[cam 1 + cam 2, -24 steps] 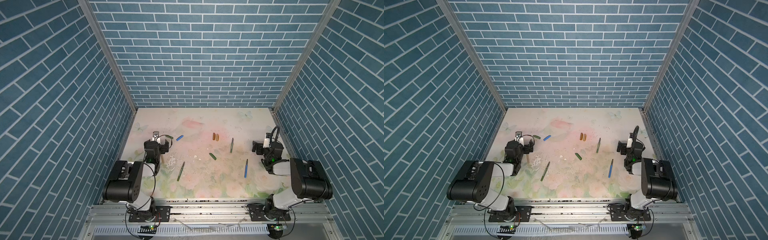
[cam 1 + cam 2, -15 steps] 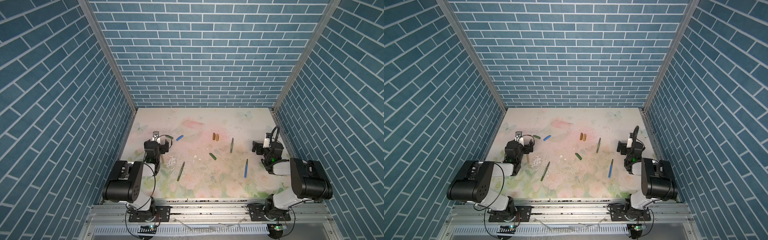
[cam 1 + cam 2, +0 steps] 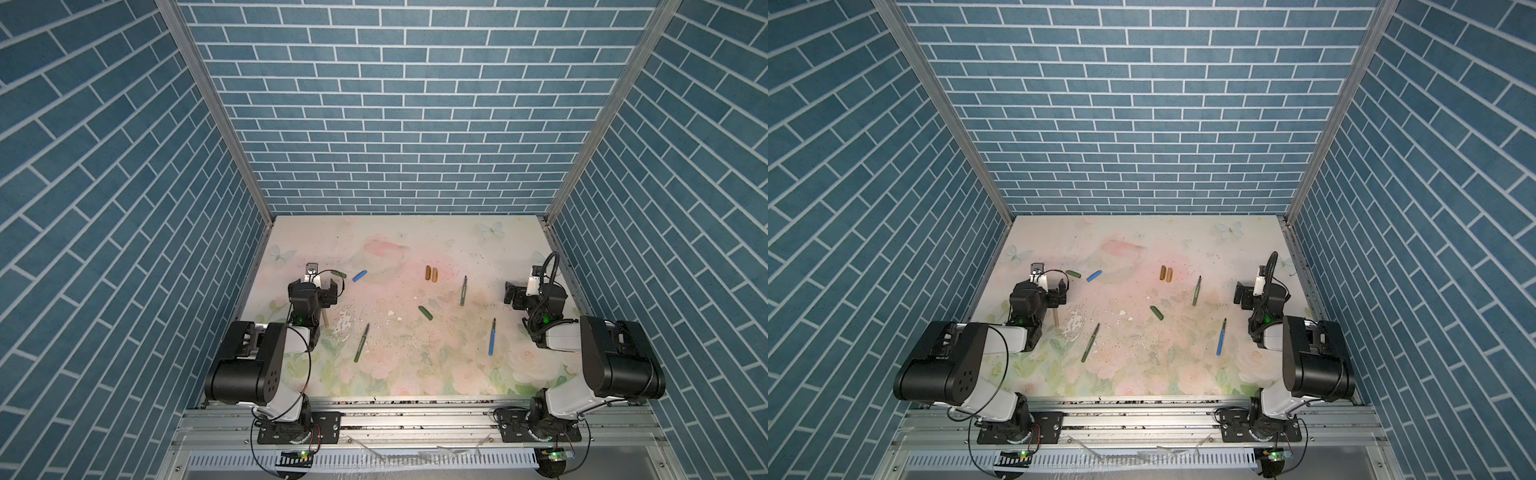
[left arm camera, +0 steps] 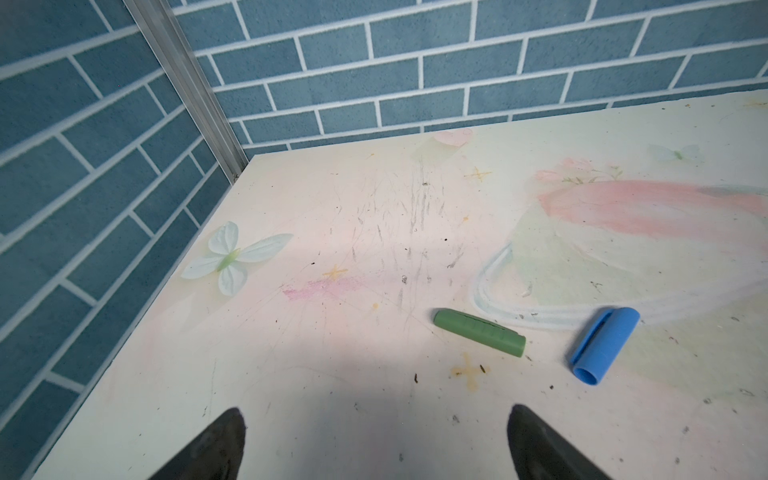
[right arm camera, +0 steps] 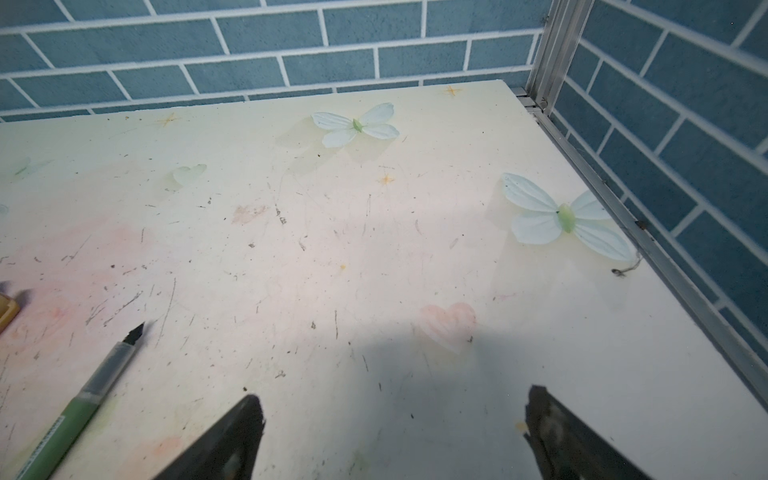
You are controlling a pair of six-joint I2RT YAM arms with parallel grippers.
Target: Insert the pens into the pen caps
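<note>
Both grippers hover low over the floral table [image 3: 390,245], open and empty. My left gripper [image 4: 376,409] points at a green pen cap [image 4: 478,331] and a blue cap [image 4: 604,345], both lying a little beyond its tips. A tan pen [image 3: 325,319] pokes out from under the left arm. My right gripper [image 5: 394,395] has a green pen [image 5: 83,403] off to its side. In both top views, amber [image 3: 428,273] and tan [image 3: 435,274] caps lie together mid-table, with another green cap [image 3: 425,313], a second green pen [image 3: 361,336] and a blue pen [image 3: 492,336] nearer the front.
Blue brick walls [image 3: 390,124] close in the table on three sides, with metal corner posts [image 4: 187,87]. The table surface is scuffed and printed with butterflies [image 5: 561,216]. A metal rail [image 3: 415,419] carrying both arm bases runs along the front.
</note>
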